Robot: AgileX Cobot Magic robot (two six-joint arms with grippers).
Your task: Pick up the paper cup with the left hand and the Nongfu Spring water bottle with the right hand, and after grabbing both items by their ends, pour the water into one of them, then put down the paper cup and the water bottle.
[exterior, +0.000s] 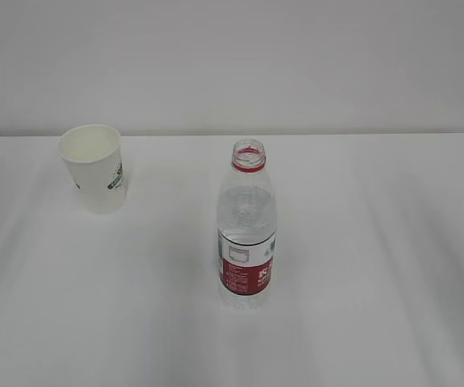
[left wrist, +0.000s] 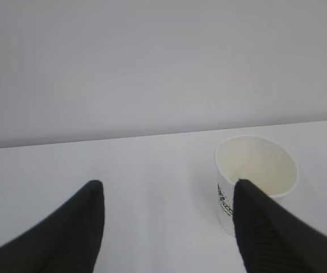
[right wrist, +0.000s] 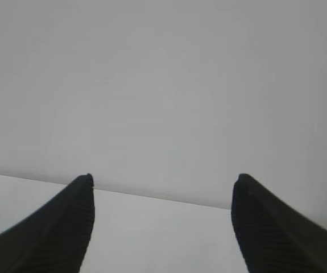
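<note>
We see the paper cup (exterior: 94, 167) standing upright on the white table (exterior: 377, 242), toward the far left of the exterior view, its cream inside showing and a small green logo print on its side. The Nongfu Spring water bottle (exterior: 247, 230) stands upright near the middle of the table, well apart from the cup and closer to the camera. It is capless, with a red neck ring and a red-and-white label low on its clear ribbed body. Neither arm shows in the exterior view.

In the left wrist view we find the left end effector (left wrist: 166, 190) with its two dark pointed fingers (left wrist: 83, 227) spread wide and nothing between them. The cup sits beyond it on the table, partly behind the finger on the right of that picture; we cannot tell whether that finger touches it.

In the right wrist view the right end effector (right wrist: 163, 182) also has its fingers (right wrist: 265, 227) spread wide, holding nothing. Only the table edge and a plain grey wall (right wrist: 163, 85) lie ahead of it; the bottle does not appear in this view.
</note>
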